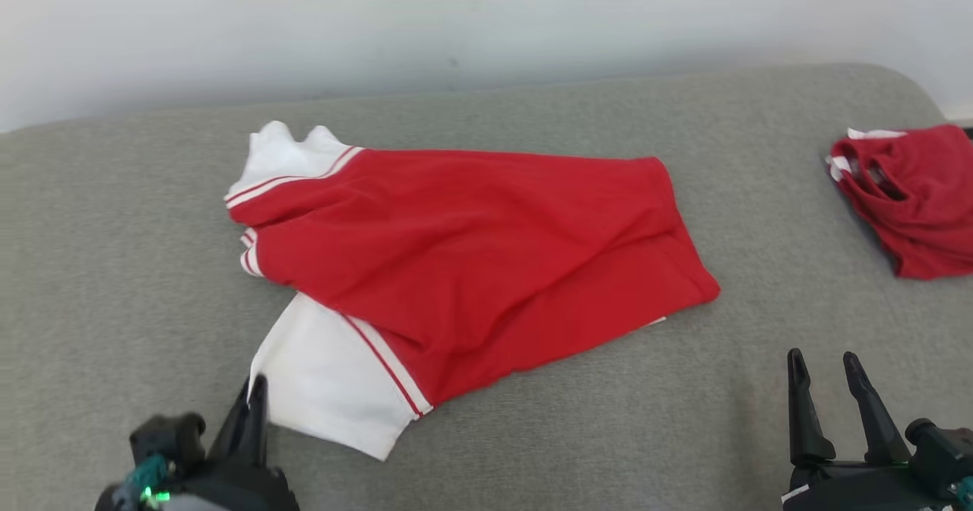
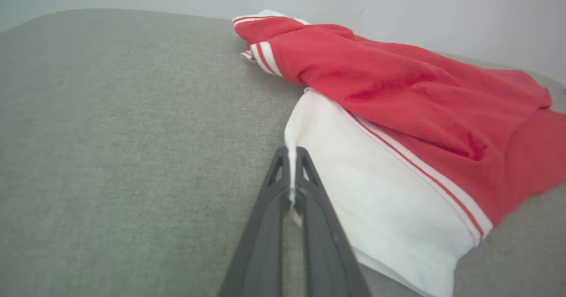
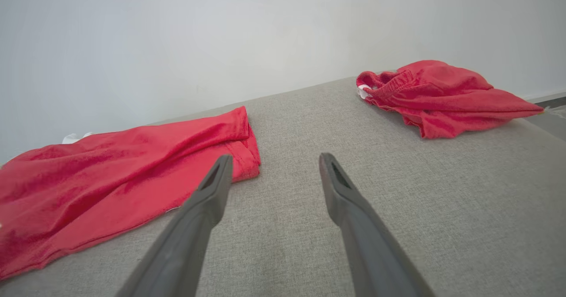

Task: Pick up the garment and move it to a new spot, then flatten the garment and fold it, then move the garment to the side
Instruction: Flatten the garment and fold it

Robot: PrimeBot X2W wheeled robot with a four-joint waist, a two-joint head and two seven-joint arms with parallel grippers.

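On the grey fabric-covered bench [image 1: 114, 230], mid-surface: the red-and-white knit shirt [image 1: 471, 252], partly spread and rumpled, with one white sleeve [image 1: 327, 374] toward the robot. Grip state: left gripper [image 1: 255, 388] is pinched tight on that sleeve's edge, and white cloth shows between its tips in the left wrist view. The right gripper [image 1: 823, 359] stands wide and empty over bare bench near the red hem. Shirt looks light, limp, soft jersey, so expect it to drape and drag. A lone sleeve pinch will likely stretch it. Better second hold: hem corner or shoulder seam. A crumpled red garment [image 1: 912, 199] lies well apart at the right end.
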